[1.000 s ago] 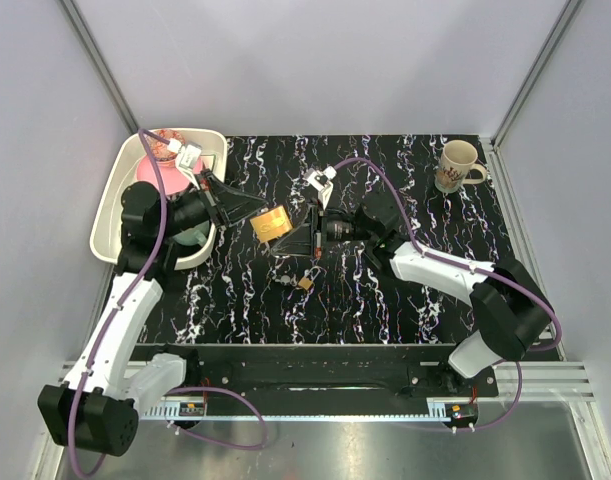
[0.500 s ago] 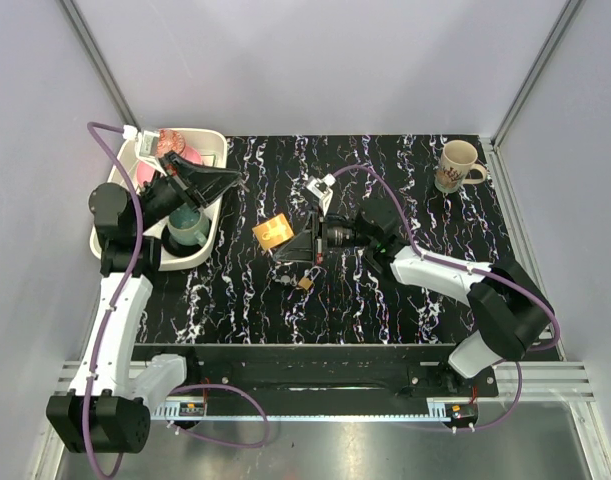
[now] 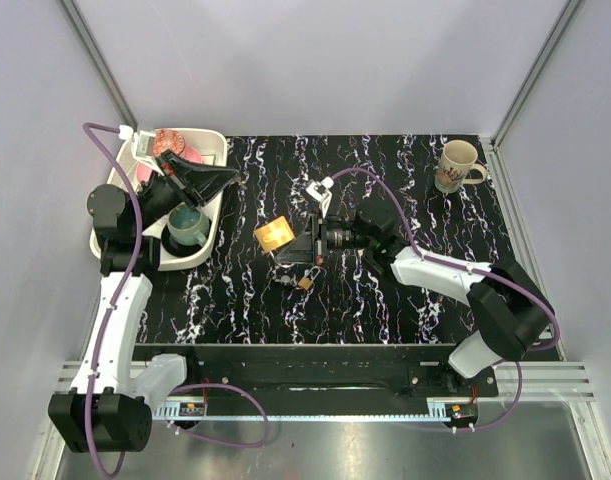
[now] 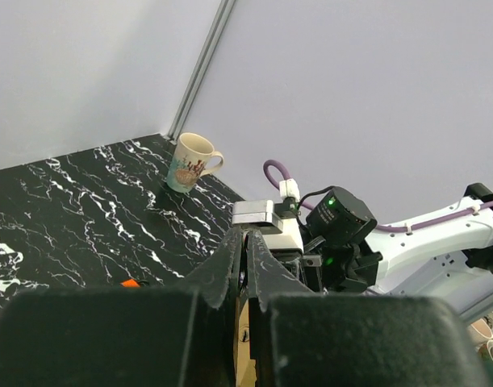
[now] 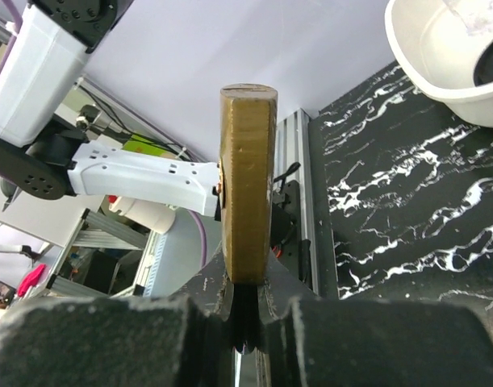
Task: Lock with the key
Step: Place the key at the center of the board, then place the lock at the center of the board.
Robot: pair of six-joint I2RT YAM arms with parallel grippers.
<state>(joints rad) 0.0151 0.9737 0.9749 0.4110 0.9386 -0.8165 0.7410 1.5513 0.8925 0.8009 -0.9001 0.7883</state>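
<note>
Key [image 4: 131,283]: held in shut left jaws, tip jutting out; right jaws clamp brass padlock [image 5: 248,185] edge-up.

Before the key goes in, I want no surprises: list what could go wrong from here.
The right gripper pinches the brass padlock by one end; a key's push may twist or slip it.
The left gripper is shut on the key; the key is small and may be hard to guide in.
A smaller padlock lies close by the held one and could get knocked.
</note>
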